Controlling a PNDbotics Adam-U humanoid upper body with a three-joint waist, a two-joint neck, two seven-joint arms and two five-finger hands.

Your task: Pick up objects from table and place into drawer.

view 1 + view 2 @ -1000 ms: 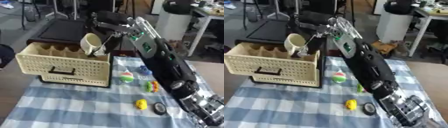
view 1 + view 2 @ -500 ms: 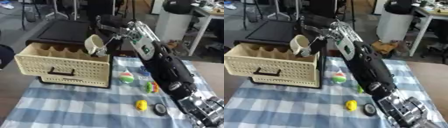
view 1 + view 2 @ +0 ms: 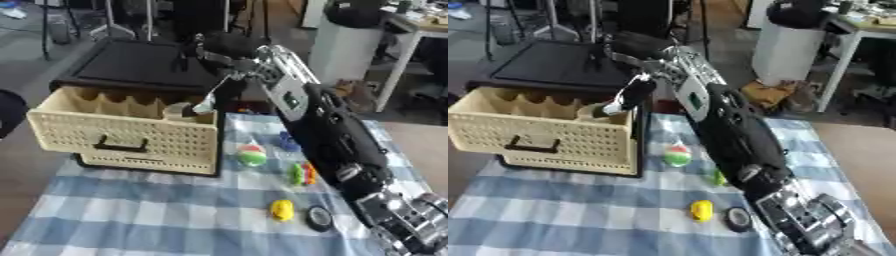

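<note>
Reaching across over the drawer point(image 3: 122, 132) | right robot hand point(image 3: 229, 85) pointing sideways (grip unclear) | cup point(image 3: 179, 111) inside

A perforated cream plastic drawer point(image 3: 131, 135) sits on a matt, blue-checked cloth point(image 3: 157, 215)

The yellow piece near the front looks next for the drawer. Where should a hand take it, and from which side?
Judging by its small rounded shape, pinch the yellow piece across its narrow sides from above. A black disc sits close on its right, so approaching from the left looks safer.
</note>
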